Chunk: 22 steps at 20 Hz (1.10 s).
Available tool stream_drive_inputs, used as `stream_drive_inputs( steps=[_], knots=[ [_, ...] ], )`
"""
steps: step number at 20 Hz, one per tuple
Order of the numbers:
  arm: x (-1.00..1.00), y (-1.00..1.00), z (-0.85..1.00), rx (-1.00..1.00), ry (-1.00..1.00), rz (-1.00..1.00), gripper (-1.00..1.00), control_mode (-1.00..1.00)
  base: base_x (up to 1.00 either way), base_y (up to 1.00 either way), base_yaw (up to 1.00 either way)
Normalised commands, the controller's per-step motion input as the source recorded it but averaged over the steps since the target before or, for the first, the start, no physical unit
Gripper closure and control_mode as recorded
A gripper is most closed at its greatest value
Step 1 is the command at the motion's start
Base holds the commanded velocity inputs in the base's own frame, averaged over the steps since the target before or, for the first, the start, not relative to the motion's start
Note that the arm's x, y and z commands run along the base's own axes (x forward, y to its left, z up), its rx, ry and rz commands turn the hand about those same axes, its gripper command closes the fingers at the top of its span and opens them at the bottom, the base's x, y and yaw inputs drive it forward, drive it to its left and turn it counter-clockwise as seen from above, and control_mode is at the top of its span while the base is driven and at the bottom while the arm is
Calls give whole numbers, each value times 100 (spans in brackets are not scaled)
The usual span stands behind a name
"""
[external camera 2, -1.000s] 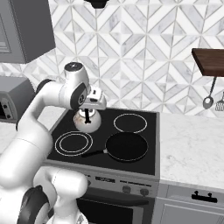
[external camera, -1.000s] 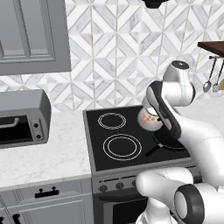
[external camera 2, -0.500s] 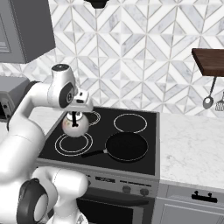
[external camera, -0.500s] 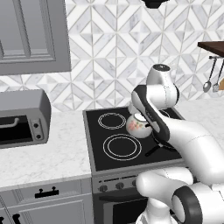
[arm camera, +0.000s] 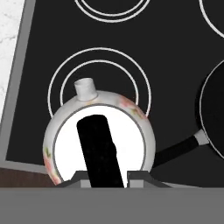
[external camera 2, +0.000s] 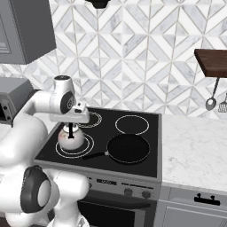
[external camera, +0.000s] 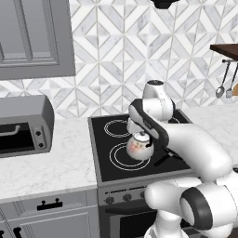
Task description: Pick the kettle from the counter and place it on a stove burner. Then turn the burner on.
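Note:
The kettle point(external camera: 139, 147), small and white with a reddish patch, sits low over the stove burner point(external camera: 119, 158), the wide double ring at the cooktop's front left. My gripper point(external camera: 141, 135) is shut on its dark arched handle point(arm camera: 99, 148) from above. From the right the kettle point(external camera 2: 71, 139) covers part of the stove burner point(external camera 2: 87, 144) under the gripper point(external camera 2: 71, 129). In the hand view the kettle point(arm camera: 99, 139) lies below the gripper point(arm camera: 105, 176), its spout toward the back of the cooktop. I cannot tell whether it touches the glass. The counter point(external camera: 46, 162) lies left of the stove.
A black frying pan point(external camera 2: 128, 147) sits on the front right burner, its handle point(arm camera: 179, 151) pointing toward the kettle. A toaster oven point(external camera: 23, 125) stands on the left counter. Stove knobs point(external camera 2: 128, 191) line the front panel. Utensils point(external camera 2: 213, 101) hang under a wooden shelf at right.
The arm has swung the kettle left, forward and down, from over the middle of the cooktop to over the front left burner. The grip stayed shut.

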Motion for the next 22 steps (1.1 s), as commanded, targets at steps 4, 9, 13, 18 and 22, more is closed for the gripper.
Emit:
stream_drive_inputs(
  steps=[4,9,13,18,22],
  knots=[
    [23,38,-43,0,3,0,100,-100,0,0,0],
    [26,28,-47,0,0,0,100,-100,0,0,0],
    [19,2,-25,0,1,0,100,-100,0,0,0],
    [14,-7,-4,0,0,0,100,-100,0,0,0],
    [35,0,0,0,0,0,100,-100,0,0,0]
  ],
)
